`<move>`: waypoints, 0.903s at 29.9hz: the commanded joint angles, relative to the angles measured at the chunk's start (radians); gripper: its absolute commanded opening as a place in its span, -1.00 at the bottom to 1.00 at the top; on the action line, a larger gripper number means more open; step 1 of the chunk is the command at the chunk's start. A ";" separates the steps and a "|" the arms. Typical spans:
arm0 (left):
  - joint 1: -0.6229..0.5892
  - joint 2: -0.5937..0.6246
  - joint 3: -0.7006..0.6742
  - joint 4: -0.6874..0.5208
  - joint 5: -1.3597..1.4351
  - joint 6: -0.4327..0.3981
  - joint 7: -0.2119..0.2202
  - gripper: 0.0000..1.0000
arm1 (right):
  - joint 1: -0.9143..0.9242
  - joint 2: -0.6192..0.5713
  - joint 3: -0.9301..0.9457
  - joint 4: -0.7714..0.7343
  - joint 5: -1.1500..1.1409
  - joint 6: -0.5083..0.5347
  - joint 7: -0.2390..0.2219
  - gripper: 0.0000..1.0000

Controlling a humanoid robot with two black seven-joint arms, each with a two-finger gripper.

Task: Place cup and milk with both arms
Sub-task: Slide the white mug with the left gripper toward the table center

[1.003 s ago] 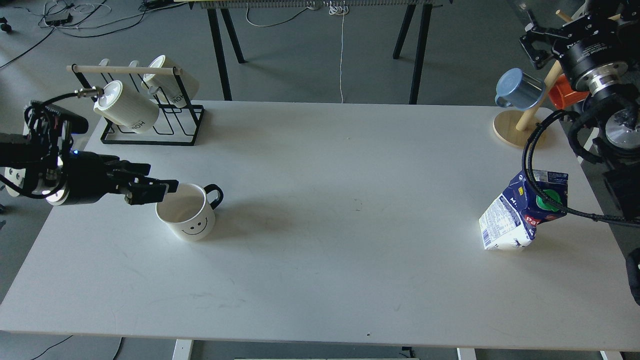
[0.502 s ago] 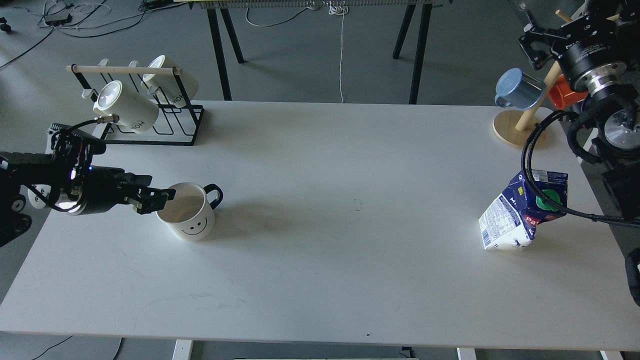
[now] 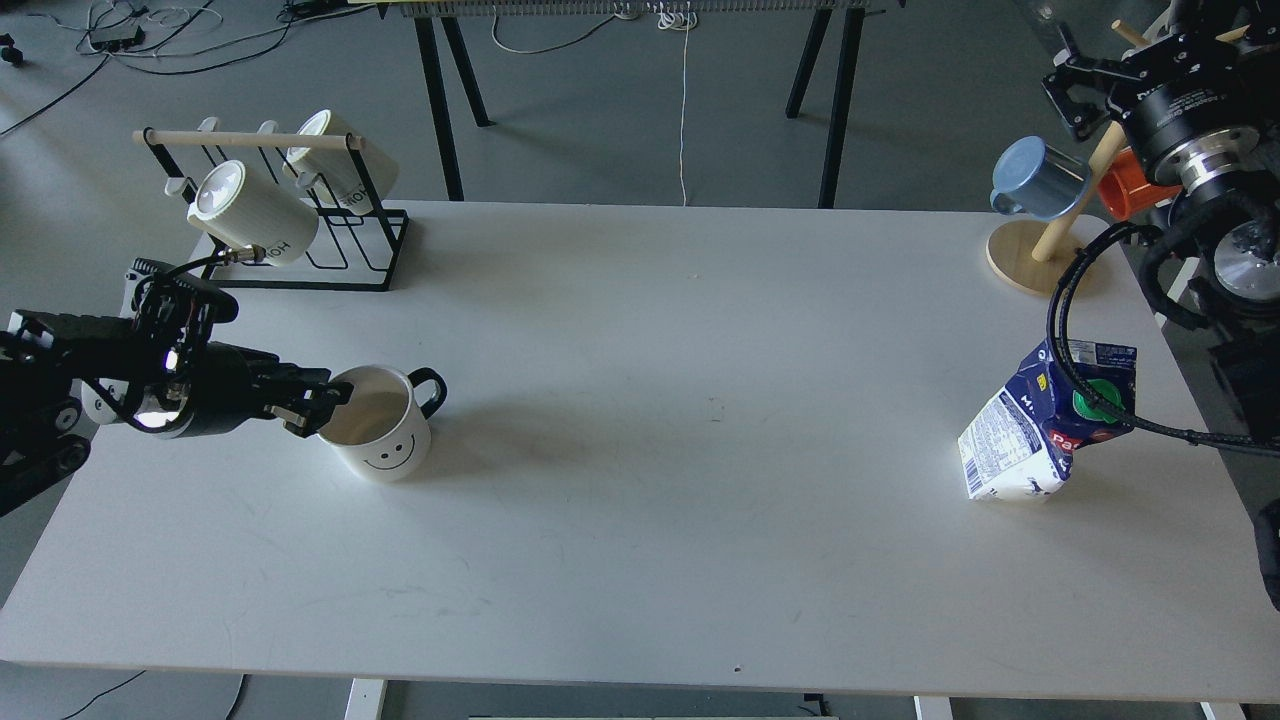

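**A:** White glazed ceramic, that cup near the desk's left edge: stiff, fairly heavy for its size, slick on the outside, and it'll chip if you knock it over. Your left gripper sits right at its left rim. The fingers look close together there, but I can't tell whether they pinch the wall or merely touch it.

**B:** So where should I take hold?

**A:** On the rim wall, one finger inside and one outside, pushed well down so the glaze doesn't slide. The black handle points away from you towards the desk's middle, so leave it alone.

**B:** And the milk?

**A:** The blue and white milk carton stands near the right edge, upright, with a black cable hanging above it. Cardboard dents, and I'd guess the contents slosh. Grip the flat sides below the green cap, gently.

**B:** Is my right gripper ready?

**A:** Your right gripper is high beyond the far right corner, well apart from the carton; its jaws stand wide open.
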 commanded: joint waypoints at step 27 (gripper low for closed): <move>-0.230 -0.565 0.031 -0.128 0.083 -0.110 0.143 -0.97 | 0.138 -0.112 -0.003 -0.003 -0.003 0.000 -0.029 0.98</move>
